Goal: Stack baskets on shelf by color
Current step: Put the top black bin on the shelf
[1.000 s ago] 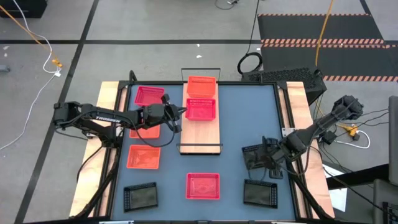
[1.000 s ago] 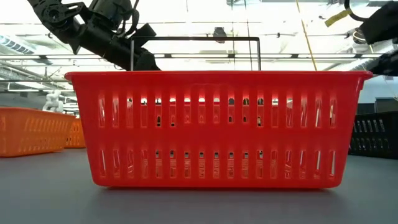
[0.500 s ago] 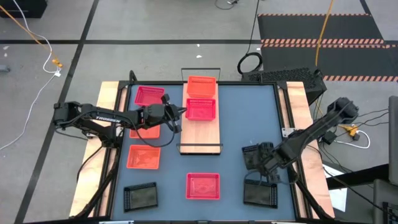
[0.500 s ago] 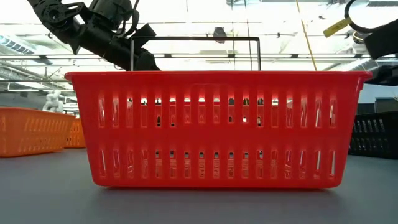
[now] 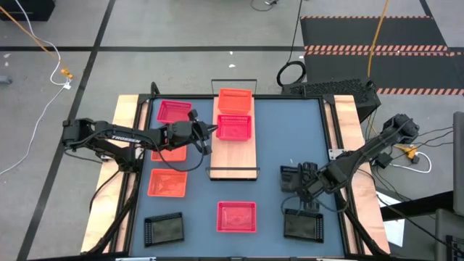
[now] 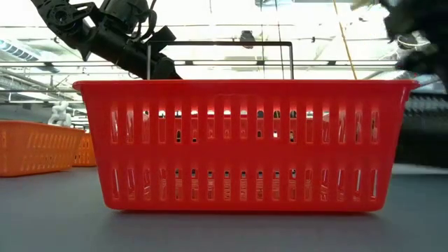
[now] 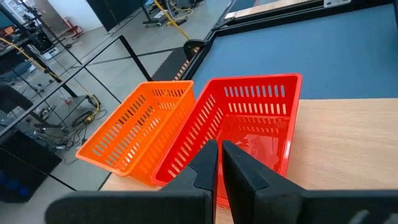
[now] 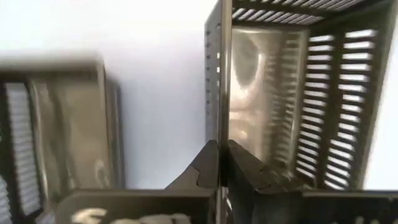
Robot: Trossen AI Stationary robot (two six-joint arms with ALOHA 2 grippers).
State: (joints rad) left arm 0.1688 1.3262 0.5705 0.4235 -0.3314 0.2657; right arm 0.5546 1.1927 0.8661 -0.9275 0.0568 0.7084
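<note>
On the light-wood shelf [image 5: 234, 158] stand an orange basket [image 5: 234, 100] at the far end and a red basket [image 5: 234, 127] next to it. My left gripper [image 5: 212, 133] is shut at the red basket's left wall. My right gripper [image 5: 310, 185] is shut on a black basket [image 5: 293, 177] at the table's right. In the right wrist view this basket [image 8: 280, 93] fills the space beyond the fingers. A second black basket [image 5: 303, 225] rests on its bottom on the table, nearer the front edge. My left gripper [image 7: 219, 152] comes level from the table's left, fingers shut over the red basket's near wall [image 7: 171, 168]. The fingers hide that spot, and I cannot tell whether they touch it. My right gripper [image 8: 219, 149] pinches one side wall of the black basket at its rim [image 8: 219, 93], one finger inside and one outside. The wall runs straight away between the fingers. Whether the basket is clear of the table I cannot tell.
On the table's left lie a pink-red basket [image 5: 174, 111], two orange baskets [image 5: 168, 183] [image 5: 161, 154] and a black one [image 5: 163, 230]. A red basket [image 5: 237, 216] sits near the front edge and fills the low view [image 6: 241, 143]. The shelf's near half is bare.
My right gripper has gone a little toward the table's left, onto the black basket's wall. That basket stood still on the table before. In the low view it now shows blurred and reaching higher. My left arm has kept still.
</note>
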